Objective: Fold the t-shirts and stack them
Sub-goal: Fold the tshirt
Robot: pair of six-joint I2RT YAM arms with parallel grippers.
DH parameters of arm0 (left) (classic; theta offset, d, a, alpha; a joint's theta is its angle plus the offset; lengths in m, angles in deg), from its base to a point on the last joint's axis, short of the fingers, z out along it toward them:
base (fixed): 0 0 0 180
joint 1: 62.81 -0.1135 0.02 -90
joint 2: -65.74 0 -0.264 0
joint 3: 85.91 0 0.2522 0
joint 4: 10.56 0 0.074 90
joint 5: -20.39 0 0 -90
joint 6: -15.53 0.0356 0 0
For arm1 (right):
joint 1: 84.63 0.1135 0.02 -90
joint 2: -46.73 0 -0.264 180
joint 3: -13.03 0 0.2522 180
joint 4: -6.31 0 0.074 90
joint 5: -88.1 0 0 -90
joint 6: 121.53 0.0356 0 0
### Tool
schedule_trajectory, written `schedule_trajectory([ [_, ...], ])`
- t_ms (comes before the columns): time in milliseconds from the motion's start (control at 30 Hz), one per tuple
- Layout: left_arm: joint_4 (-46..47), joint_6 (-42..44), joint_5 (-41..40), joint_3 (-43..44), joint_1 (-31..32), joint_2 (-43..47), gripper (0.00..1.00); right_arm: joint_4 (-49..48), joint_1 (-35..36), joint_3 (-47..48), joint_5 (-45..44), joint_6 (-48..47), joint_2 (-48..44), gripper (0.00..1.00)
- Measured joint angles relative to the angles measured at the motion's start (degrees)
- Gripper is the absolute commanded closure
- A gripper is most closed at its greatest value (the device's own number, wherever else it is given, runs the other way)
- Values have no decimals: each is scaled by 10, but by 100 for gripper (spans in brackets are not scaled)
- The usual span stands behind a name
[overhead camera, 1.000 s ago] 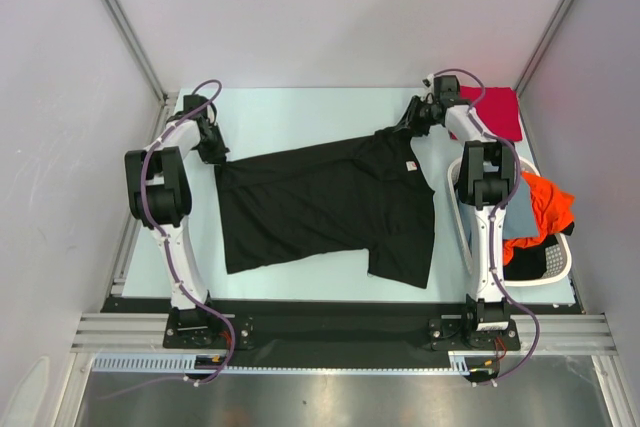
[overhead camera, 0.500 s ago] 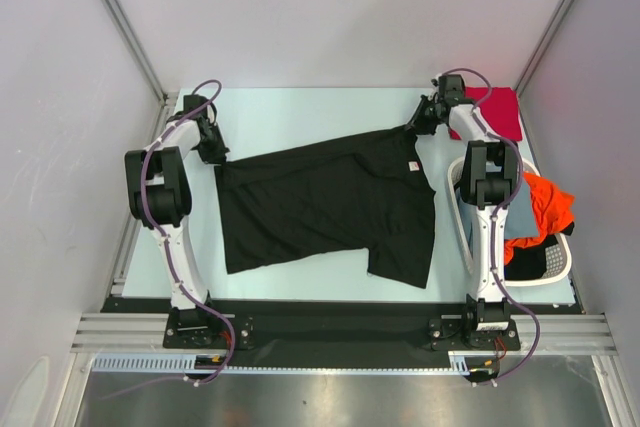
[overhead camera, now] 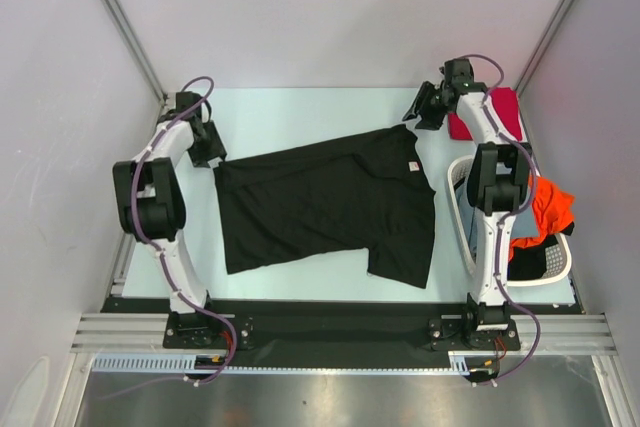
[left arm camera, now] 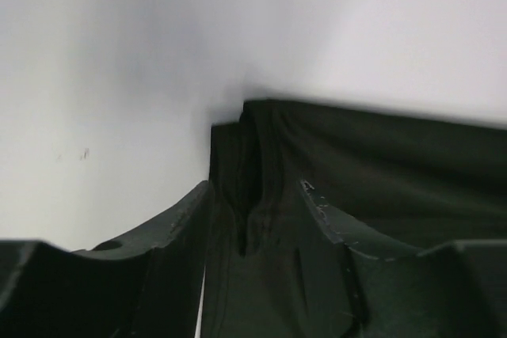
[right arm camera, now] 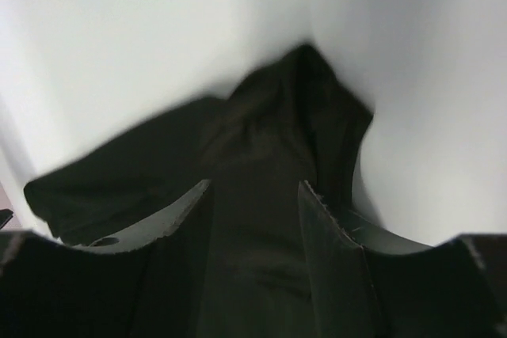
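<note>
The large black t-shirt (overhead camera: 330,202) lies spread on the table, its white neck label (overhead camera: 409,166) at the right. My left gripper (overhead camera: 208,153) sits at its far left corner, jaws apart, with a bunched ridge of black cloth (left arm camera: 380,164) lying between the fingers (left arm camera: 255,187). My right gripper (overhead camera: 413,114) is open just beyond the shirt's far right corner, with the black cloth (right arm camera: 261,124) lying under the open jaws (right arm camera: 254,184). A red tee (overhead camera: 500,112) lies at the back right. Orange (overhead camera: 548,205) and grey-blue (overhead camera: 524,222) tees are in the basket.
The white perforated basket (overhead camera: 560,269) stands at the right edge, beside the right arm. The enclosure walls and frame rails close in the table on the left, right and back. The black base rail runs along the near edge.
My right gripper has let go of the shirt's far right corner and drawn back to the right; the corner now lies flat. My left arm rose slightly.
</note>
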Motion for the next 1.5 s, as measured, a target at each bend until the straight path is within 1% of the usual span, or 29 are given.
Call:
schedule_trajectory([
  [67, 2, 0, 8, -31, 4, 39, 56, 0, 2, -59, 5, 9, -45, 49],
  [100, 1, 0, 22, -45, 6, 57, 65, -3, 3, -88, 10, 16, -66, 51],
  [133, -2, -5, 34, -55, 11, 71, 67, -13, 5, -117, 16, 24, -84, 52],
  [200, 2, -9, 53, -77, 22, 88, 66, -31, 10, -179, 27, 43, -118, 52],
  [233, 3, -10, 60, -92, 28, 96, 63, -43, 13, -205, 34, 54, -129, 52],
  [300, 10, -10, 71, -129, 37, 112, 55, -66, 17, -250, 47, 80, -142, 52],
  [367, 4, -12, 85, -154, 44, 118, 52, -85, 21, -278, 58, 104, -142, 50],
  [500, 1, -21, 106, -157, 45, 108, 54, -112, 22, -332, 68, 154, -142, 49],
  [667, 0, -24, 108, -141, 44, 81, 56, -117, 17, -354, 67, 177, -142, 50],
  [900, -6, -24, 108, -141, 44, 78, 57, -113, 17, -366, 56, 181, -149, 51],
  [1033, -19, -20, 101, -123, 44, 63, 58, -102, 17, -370, 48, 181, -158, 52],
  [1167, -22, -18, 89, -111, 43, 53, 62, -98, 17, -380, 47, 181, -170, 52],
  [1500, -22, -9, 88, -107, 43, 50, 62, -92, 18, -396, 47, 181, -173, 56],
])
